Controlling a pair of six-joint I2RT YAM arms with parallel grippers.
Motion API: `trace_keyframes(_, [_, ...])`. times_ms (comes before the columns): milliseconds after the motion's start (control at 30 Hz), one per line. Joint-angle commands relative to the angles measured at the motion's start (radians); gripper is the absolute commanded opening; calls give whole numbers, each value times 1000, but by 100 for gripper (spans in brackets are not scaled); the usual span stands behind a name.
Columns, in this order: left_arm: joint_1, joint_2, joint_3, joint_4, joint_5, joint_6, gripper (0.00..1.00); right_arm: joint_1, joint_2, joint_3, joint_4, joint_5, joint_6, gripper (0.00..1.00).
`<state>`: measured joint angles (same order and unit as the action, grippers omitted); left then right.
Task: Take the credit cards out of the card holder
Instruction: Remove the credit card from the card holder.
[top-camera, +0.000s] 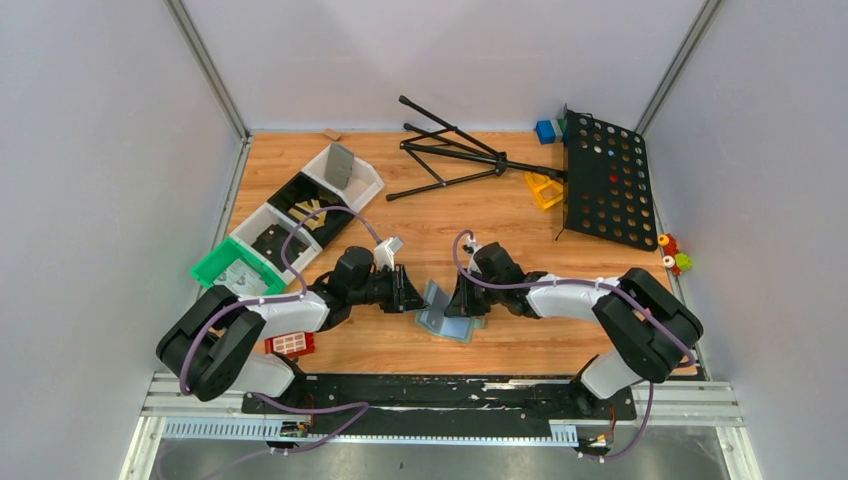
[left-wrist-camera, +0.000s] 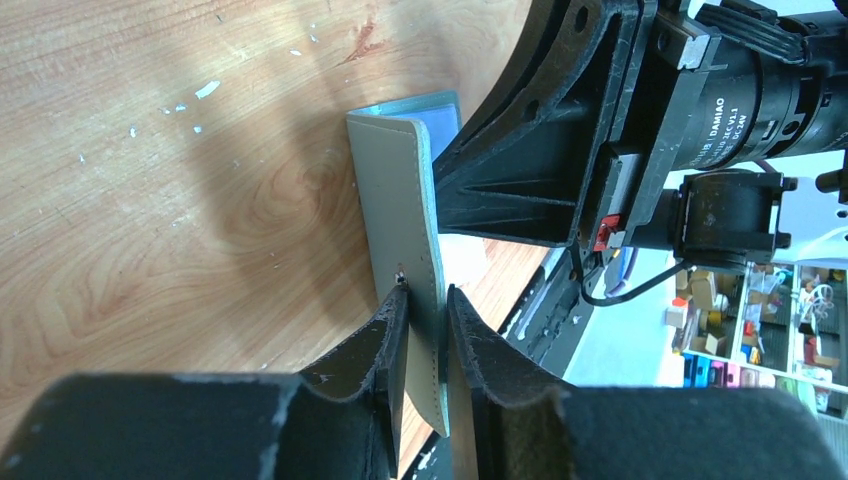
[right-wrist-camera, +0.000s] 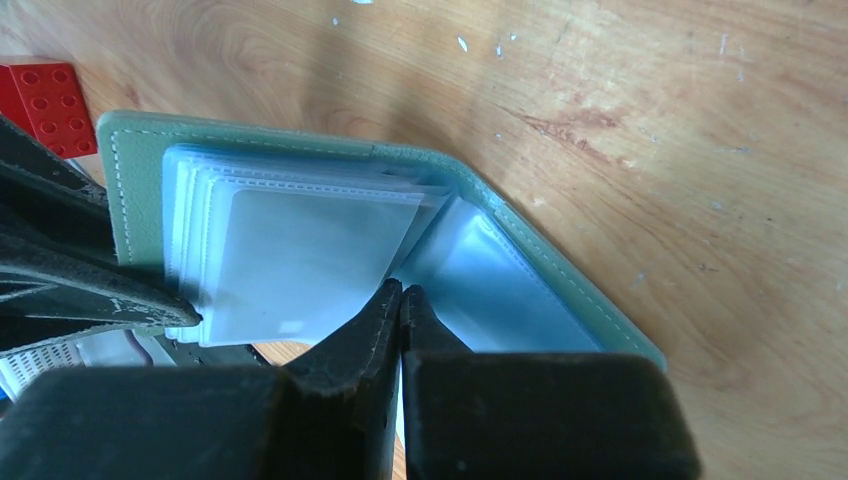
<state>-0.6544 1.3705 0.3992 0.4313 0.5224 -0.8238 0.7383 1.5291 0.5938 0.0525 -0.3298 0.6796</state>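
With the card holder (top-camera: 447, 318) open on the table (top-camera: 500, 210), the left fingers (left-wrist-camera: 385, 345) closing on its raised cover (left-wrist-camera: 400, 220) should steady it while the right fingers (right-wrist-camera: 370, 320), pressed together at the sleeves' (right-wrist-camera: 300, 250) edge, part slightly to pinch one credit card alone.

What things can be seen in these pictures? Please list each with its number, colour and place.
card holder: one, grey-blue, open, centre, towards the near edge
pocket sleeves: one stack, pale translucent, inside the card holder; no card plainly seen
red block: one, red with white squares, by the left arm
tray: one, green, left side
bins: three, two white and the middle one black, in a row behind the tray
folding stand: one, black, far centre
perforated panel: one, black, far right
blue block: one, blue, far edge by the panel
yellow piece: one, yellow, left of the panel
small toys: a few, red, yellow, green, right edge
left gripper: one, black, closing on the card holder's cover
right gripper: one, black, shut at the sleeves' edge
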Motion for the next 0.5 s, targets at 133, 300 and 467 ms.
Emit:
trace_keyframes(133, [-2,-19,14,42,55,-1,19,5,29,9,44,-5,5,3])
trace_keyframes(300, [-2,-37,19,46,61,-16,1,5,30,16,23,19,0,4])
trace_keyframes(467, [-2,-86,29,5,42,-4,0,6,45,30,20,24,-3,4])
